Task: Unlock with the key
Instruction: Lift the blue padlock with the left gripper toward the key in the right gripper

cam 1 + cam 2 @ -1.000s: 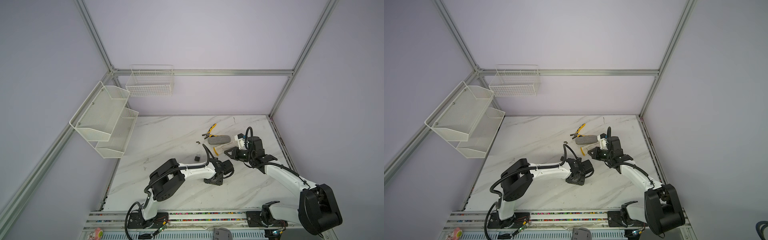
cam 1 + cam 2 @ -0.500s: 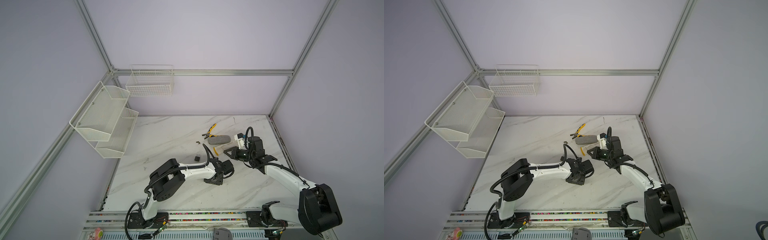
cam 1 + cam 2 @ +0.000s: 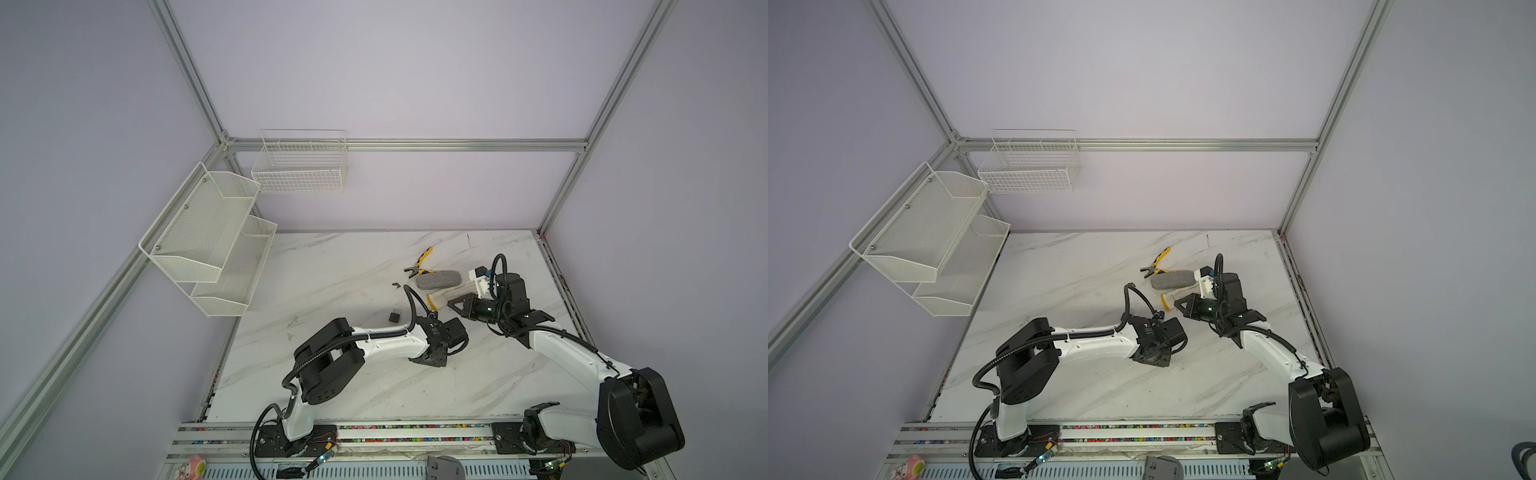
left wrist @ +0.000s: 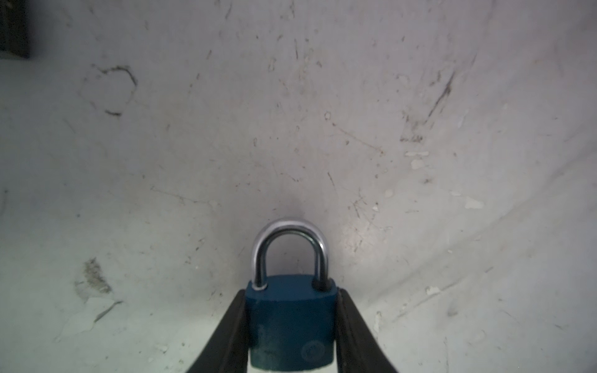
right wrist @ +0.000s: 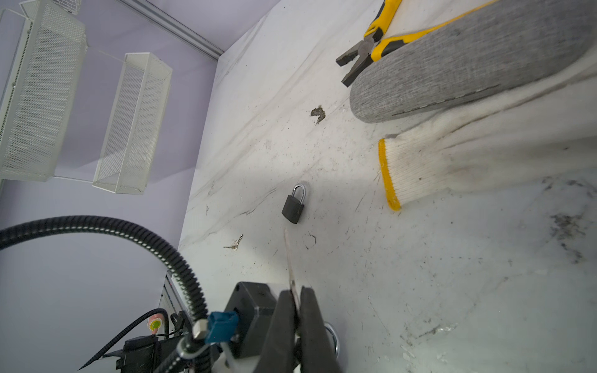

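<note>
The left end effector (image 4: 290, 294) grips a blue padlock (image 4: 289, 326) by its 2 sides, shackle (image 4: 290, 227) closed, low over the counter (image 4: 290, 113). The right end effector (image 5: 296, 292) is clamped on a key (image 5: 288, 255) that points toward a black padlock (image 5: 294, 205) lying there.
</note>
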